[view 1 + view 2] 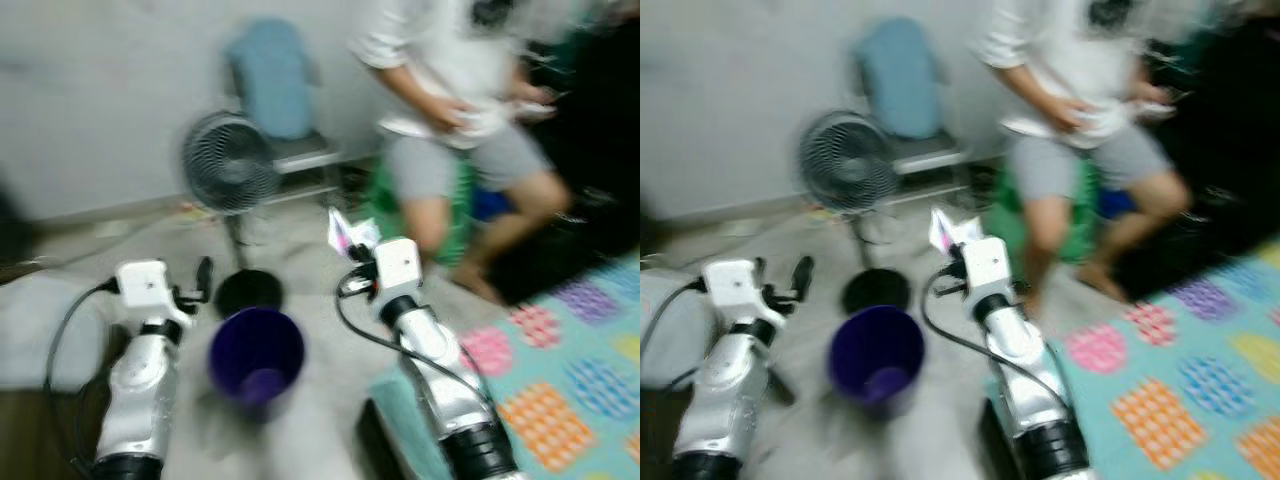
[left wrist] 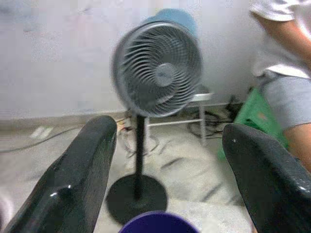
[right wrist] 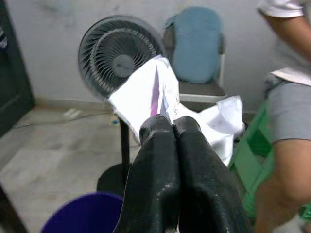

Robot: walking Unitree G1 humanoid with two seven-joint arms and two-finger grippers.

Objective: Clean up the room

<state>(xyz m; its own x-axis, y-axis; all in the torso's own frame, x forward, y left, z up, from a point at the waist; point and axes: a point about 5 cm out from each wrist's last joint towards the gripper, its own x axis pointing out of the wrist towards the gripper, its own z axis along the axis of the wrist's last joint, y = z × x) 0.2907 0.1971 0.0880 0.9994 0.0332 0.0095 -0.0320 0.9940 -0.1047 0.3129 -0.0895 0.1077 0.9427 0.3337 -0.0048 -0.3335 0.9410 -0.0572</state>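
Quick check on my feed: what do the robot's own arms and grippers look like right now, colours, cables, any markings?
Both arms are silver and segmented, ending in black collars near the bottom of the head views. Each wrist carries a white boxy module with a black cable looping back along the arm. The left gripper and right gripper each have two long, glossy black fingers. No markings are legible in the blur.

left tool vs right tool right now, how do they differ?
The left tool stands open with nothing between its fingers; the right tool is shut on a crumpled white paper. The left tool sits left of the purple bin, the right tool to its right. Both point toward the fan.
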